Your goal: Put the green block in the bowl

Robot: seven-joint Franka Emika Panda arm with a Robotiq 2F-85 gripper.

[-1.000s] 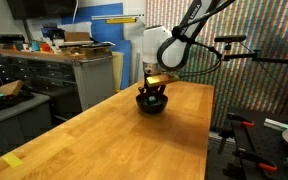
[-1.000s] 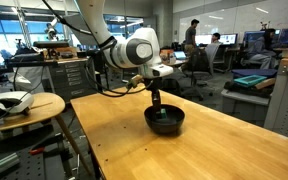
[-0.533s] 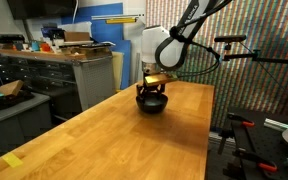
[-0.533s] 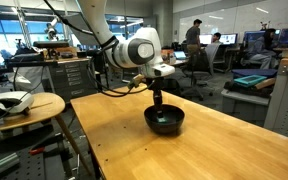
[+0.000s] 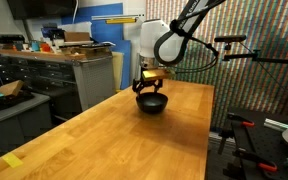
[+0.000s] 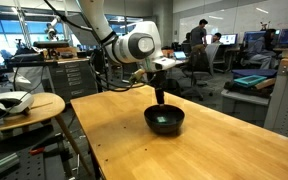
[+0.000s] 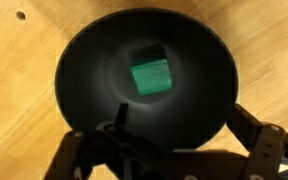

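Observation:
The green block (image 7: 150,75) lies flat on the floor of the black bowl (image 7: 82,60), a little above its centre in the wrist view, and nothing touches it. My gripper (image 7: 184,122) hangs straight above the bowl, open, with its dark fingers spread to either side of the lower rim and nothing between them. In both exterior views the bowl (image 5: 151,104) (image 6: 172,125) stands on the wooden table with the gripper (image 5: 150,89) (image 6: 160,98) just over it. A small green patch, the block (image 6: 162,118), shows inside the bowl.
The bowl sits near the far end of a long wooden table (image 5: 104,140). A yellow tape mark (image 5: 12,160) lies near a front corner. A round side table (image 6: 24,105) with a white object stands beside the table's edge. Grey cabinets (image 5: 44,75) stand behind.
The gripper went from half open to fully open, letting go of the green block, which now rests in the bowl. The gripper has risen a little out of the bowl.

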